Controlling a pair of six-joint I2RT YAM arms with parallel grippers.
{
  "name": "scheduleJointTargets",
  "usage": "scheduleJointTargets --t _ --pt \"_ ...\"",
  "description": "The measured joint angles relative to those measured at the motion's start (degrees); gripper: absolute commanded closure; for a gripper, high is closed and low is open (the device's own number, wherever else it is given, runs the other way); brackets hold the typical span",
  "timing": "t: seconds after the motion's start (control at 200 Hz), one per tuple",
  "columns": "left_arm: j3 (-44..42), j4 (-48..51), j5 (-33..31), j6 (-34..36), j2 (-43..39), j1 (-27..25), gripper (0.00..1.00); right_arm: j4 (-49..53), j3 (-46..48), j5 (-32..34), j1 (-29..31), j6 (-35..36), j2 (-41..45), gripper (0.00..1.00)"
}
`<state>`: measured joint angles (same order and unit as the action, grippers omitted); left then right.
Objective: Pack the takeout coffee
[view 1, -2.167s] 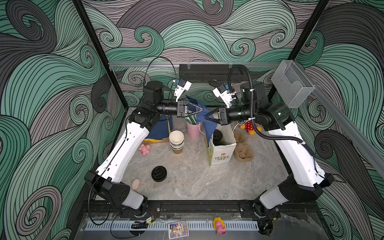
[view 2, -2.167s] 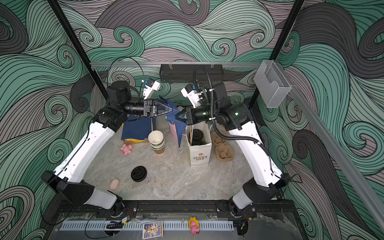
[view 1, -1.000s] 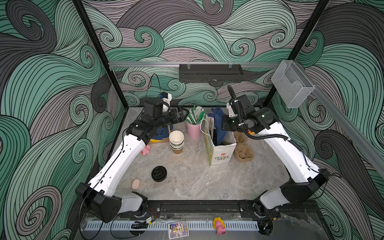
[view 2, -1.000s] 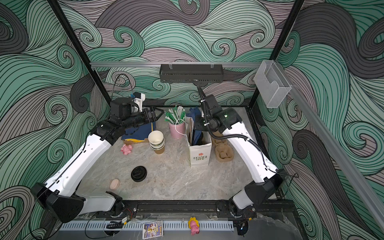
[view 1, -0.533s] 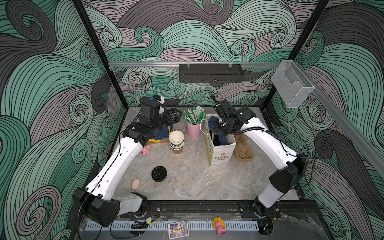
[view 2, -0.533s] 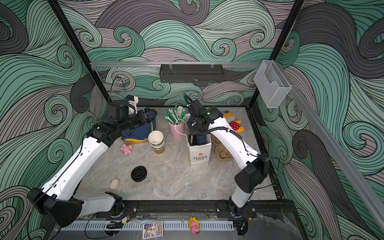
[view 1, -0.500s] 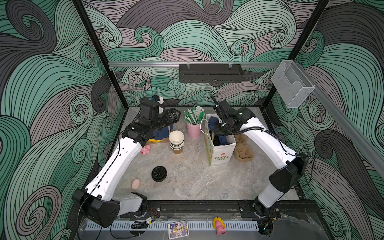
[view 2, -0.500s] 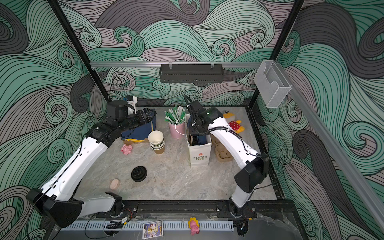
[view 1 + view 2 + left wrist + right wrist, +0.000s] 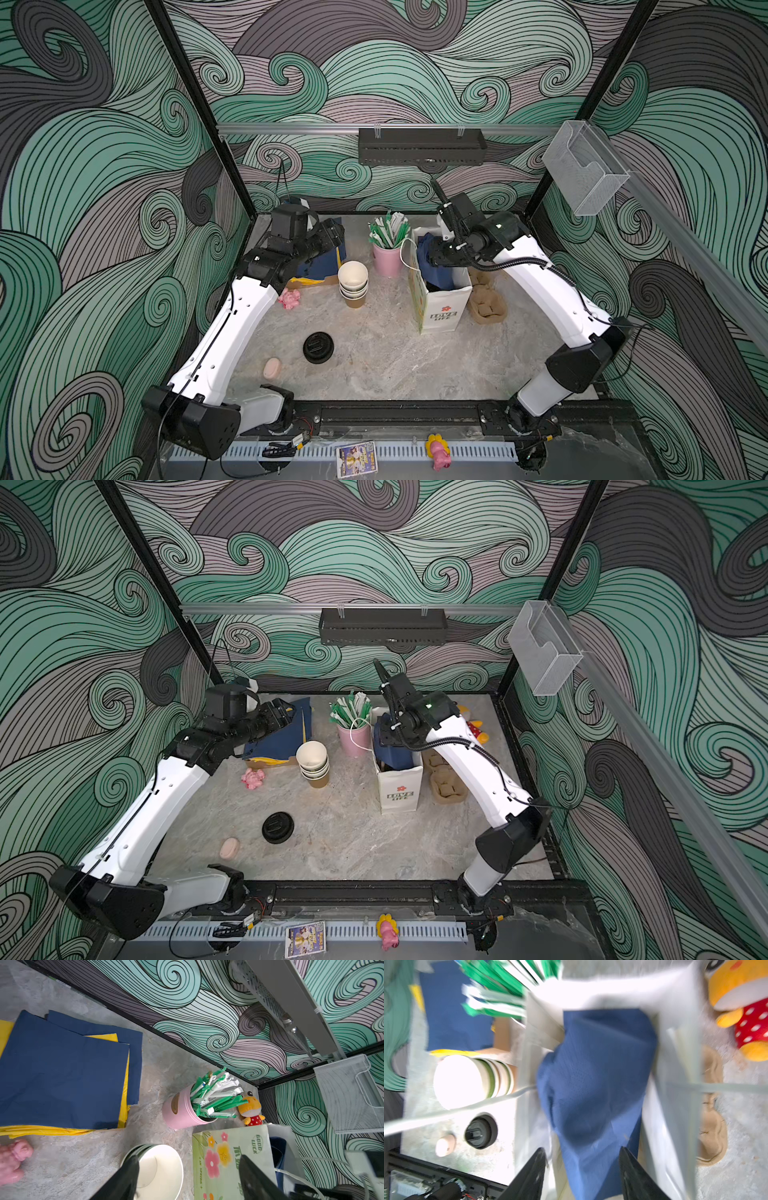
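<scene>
Cups [image 9: 353, 282] stood stacked, lidless, on the table [image 9: 395, 365] near the paper bag [image 9: 440, 307], black lid [image 9: 318, 348] apart; left gripper [image 9: 188, 1162] gaped empty, right gripper [image 9: 581, 1150] gaped over the bag's blue napkin [image 9: 598, 1064].

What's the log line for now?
left gripper: open, near cup stack | right gripper: open over paper bag | blue napkin: in bag | black lid: on table

Both top views are looking steeply down from high at the front over the whole worktop [image 9: 374, 365]. The wrist cameras are working close in, both catching the paper bag [image 9: 228, 1157] and the straws [image 9: 214, 1095].
</scene>
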<state>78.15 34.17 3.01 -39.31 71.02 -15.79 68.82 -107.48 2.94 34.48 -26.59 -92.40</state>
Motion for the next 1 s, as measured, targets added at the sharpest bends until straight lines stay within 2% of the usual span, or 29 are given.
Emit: scheduleJointTargets --t 0.19,0.365,0.615,0.82,1.0 --pt "0.0 2.6 -0.4 -0.2 0.6 2.6 0.23 0.5 -3.7 0.8 0.0 1.0 5.5 0.51" --pt "-0.1 4.7 0.2 -0.1 3.9 5.7 0.23 0.6 -4.8 1.0 0.0 1.0 5.0 0.54" --pt "-0.8 12.4 -1.3 1.4 11.5 11.8 0.35 -1.7 -3.5 0.9 0.4 1.0 3.9 0.54" --pt "-7.0 13.0 -1.5 3.8 14.3 20.9 0.37 -2.7 -3.5 0.9 0.5 1.1 3.9 0.55" --pt "-9.0 8.6 5.9 7.8 18.7 30.7 0.32 -2.9 -3.4 0.9 0.4 1.1 3.9 0.55"
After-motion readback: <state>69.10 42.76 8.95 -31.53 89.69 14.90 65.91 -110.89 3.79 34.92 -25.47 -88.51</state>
